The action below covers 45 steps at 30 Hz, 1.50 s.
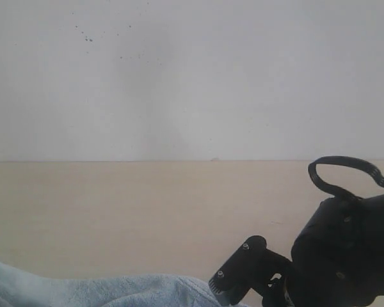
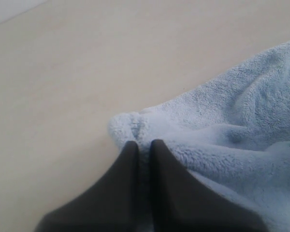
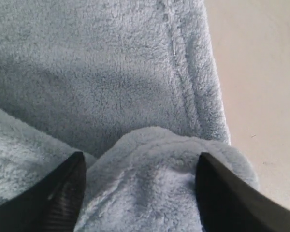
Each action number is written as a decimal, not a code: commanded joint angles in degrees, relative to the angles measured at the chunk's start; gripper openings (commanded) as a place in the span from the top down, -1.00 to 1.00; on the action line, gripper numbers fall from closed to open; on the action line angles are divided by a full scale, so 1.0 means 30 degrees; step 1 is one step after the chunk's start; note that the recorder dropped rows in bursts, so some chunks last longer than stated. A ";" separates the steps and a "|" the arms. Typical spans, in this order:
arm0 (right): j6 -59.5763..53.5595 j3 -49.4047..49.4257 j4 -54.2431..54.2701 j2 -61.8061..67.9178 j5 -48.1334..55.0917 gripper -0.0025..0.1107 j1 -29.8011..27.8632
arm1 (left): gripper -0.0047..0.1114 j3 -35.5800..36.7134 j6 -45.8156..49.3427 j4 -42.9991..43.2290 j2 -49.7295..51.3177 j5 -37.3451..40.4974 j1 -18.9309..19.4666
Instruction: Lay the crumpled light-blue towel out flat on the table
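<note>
The light-blue towel (image 1: 109, 291) lies bunched along the near edge of the table (image 1: 147, 211), mostly cut off by the frame. In the left wrist view my left gripper (image 2: 144, 144) is shut on a pinched fold at the towel's (image 2: 232, 130) corner. The right wrist view shows my right gripper (image 3: 140, 162) open, its fingers (image 3: 63, 188) straddling a raised fold of towel (image 3: 111, 77) beside the stitched hem (image 3: 183, 72). In the exterior view the right arm (image 1: 345, 249) is at lower right, its gripper (image 1: 225, 291) at the towel's end. The left arm is out of the exterior view.
A white wall (image 1: 192, 77) with a few dark specks rises behind the table's far edge. A black cable loop (image 1: 345, 173) arches over the right arm. Bare table surface (image 2: 63, 72) stretches beyond the towel corner.
</note>
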 commanded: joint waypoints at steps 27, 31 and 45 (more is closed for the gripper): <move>-0.1131 -0.0082 -0.0555 -0.7530 0.4281 0.91 -0.0010 | 0.85 0.0106 0.0026 -0.0184 -0.0095 -0.0263 0.0023; 0.1181 0.0696 -0.4261 -0.9750 0.7052 0.91 -0.0036 | 0.85 0.0106 0.0026 -0.0184 -0.0095 -0.0263 0.0023; 0.6761 0.6444 -1.0859 -1.3972 0.7951 0.91 -0.0036 | 0.85 0.0106 0.0026 -0.0398 -0.0095 -0.0261 0.0023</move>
